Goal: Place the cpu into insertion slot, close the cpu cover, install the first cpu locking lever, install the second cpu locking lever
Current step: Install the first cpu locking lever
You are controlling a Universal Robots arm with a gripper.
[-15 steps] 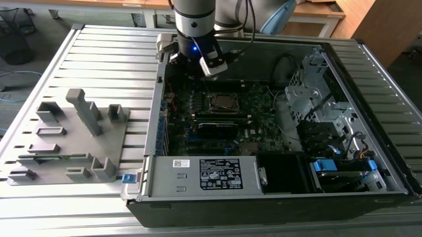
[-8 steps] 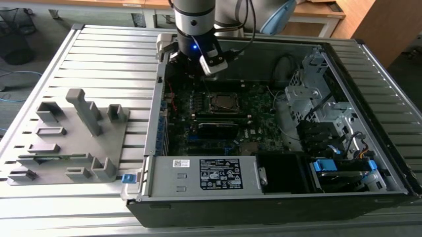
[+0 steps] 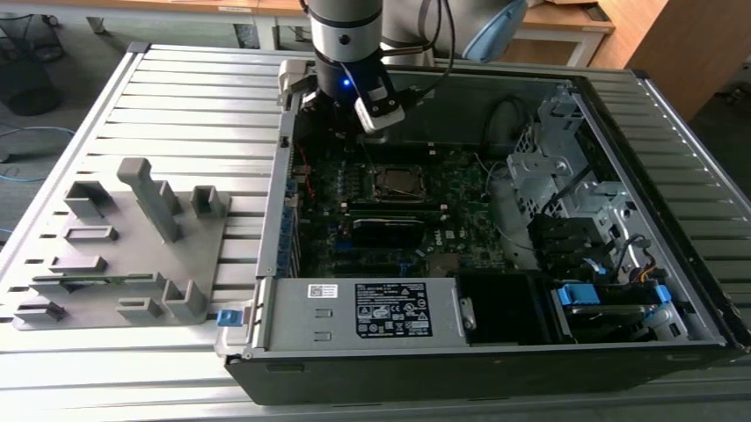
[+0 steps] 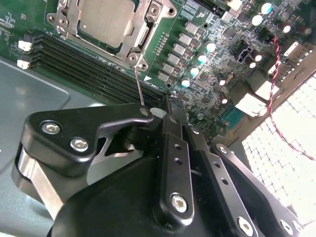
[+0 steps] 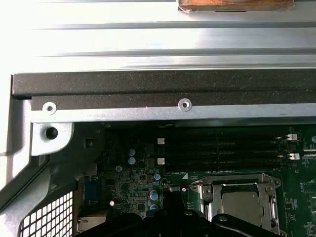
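The cpu [image 4: 106,19] lies flat in the insertion slot [image 3: 397,183], its pale metal face up. The silvery cpu cover [image 4: 143,34] is folded down around it, and the chip shows through its window. In the first wrist view the cpu [image 5: 239,203] and the cover [image 5: 237,183] sit just beside my fingertips. A thin wire locking lever [image 4: 138,84] runs from the socket's corner back toward my gripper [image 4: 170,103]. The gripper is shut, with its tip low over the board beside the socket [image 5: 173,196]. Whether it touches the lever is hidden. In the exterior view the gripper [image 3: 350,132] hangs at the case's far end.
Long black memory slots [image 4: 89,61] run along one side of the socket. The case's metal wall [image 5: 148,84] stands close behind the gripper. Twisted red-black wires [image 4: 276,74] cross the board. Drive cages [image 3: 564,176], a power supply [image 3: 364,312] and a grey fixture [image 3: 129,237] are nearby.
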